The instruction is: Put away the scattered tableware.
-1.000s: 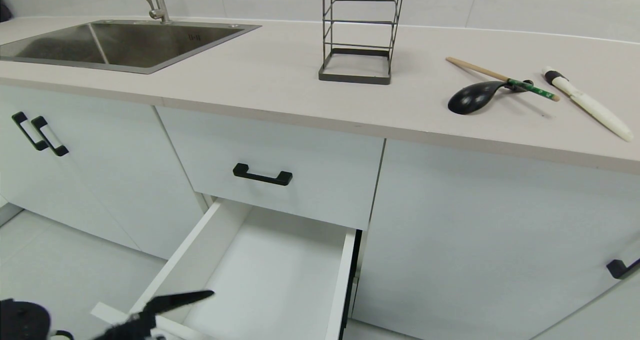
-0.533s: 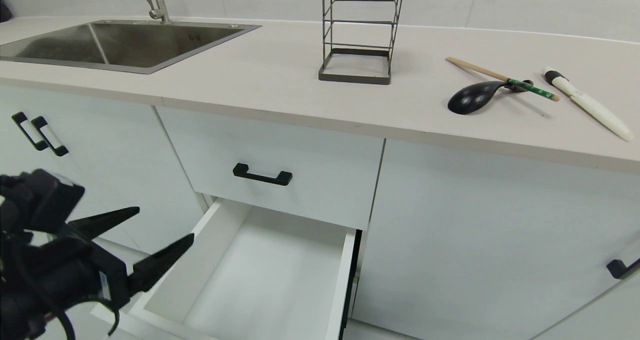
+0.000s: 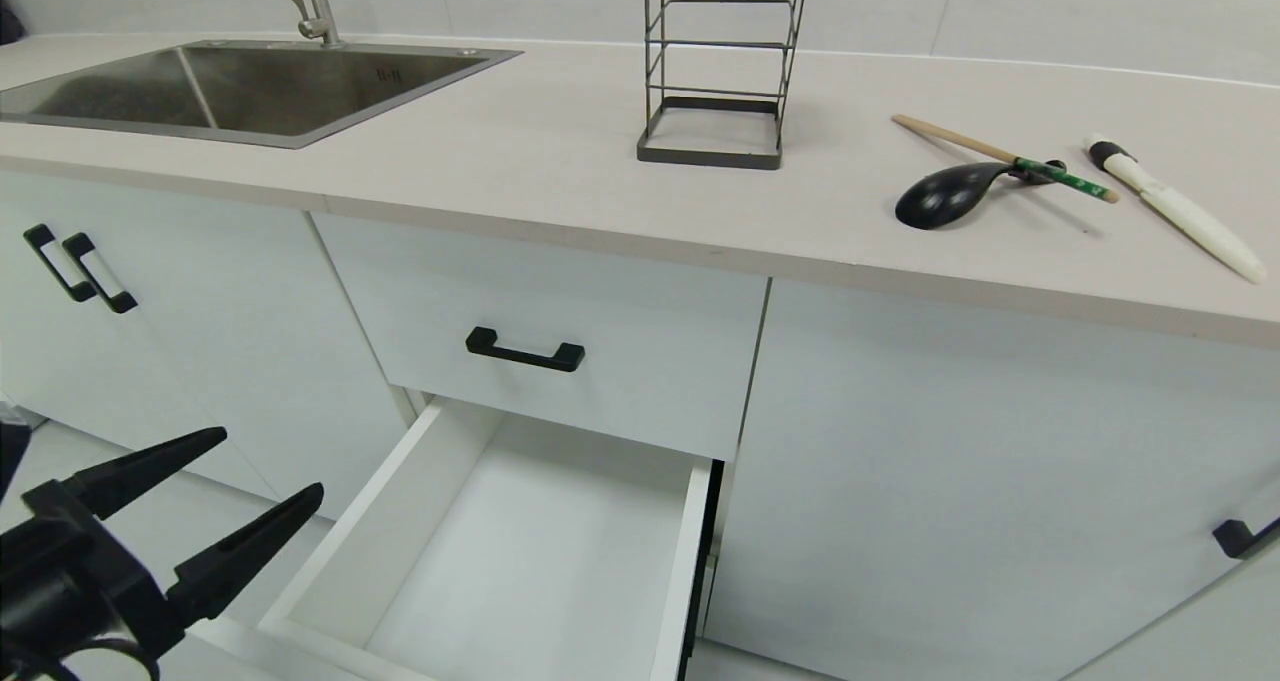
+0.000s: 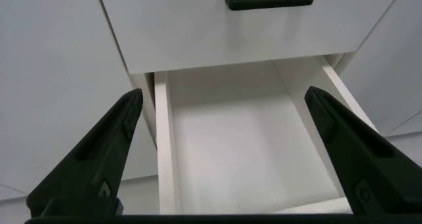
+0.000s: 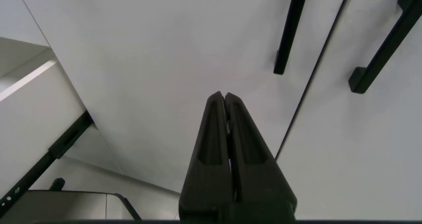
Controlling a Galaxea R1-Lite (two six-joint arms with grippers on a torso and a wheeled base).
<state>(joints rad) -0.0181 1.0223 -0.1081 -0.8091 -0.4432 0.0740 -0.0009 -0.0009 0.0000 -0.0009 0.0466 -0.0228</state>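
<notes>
1. The left gripper (image 3: 273,459) is held just left of the open drawer (image 3: 690,561), its fingers spread wide and empty.
2. A black spoon (image 3: 945,196), a green-tipped wooden stick (image 3: 1000,151) and a white-handled utensil (image 3: 1180,211) are laid on the counter (image 3: 560,151), above and right of the drawer.
3. The right gripper (image 5: 225,99) is seen with its fingers pressed together, empty, facing a white cabinet door (image 5: 165,53).
</notes>
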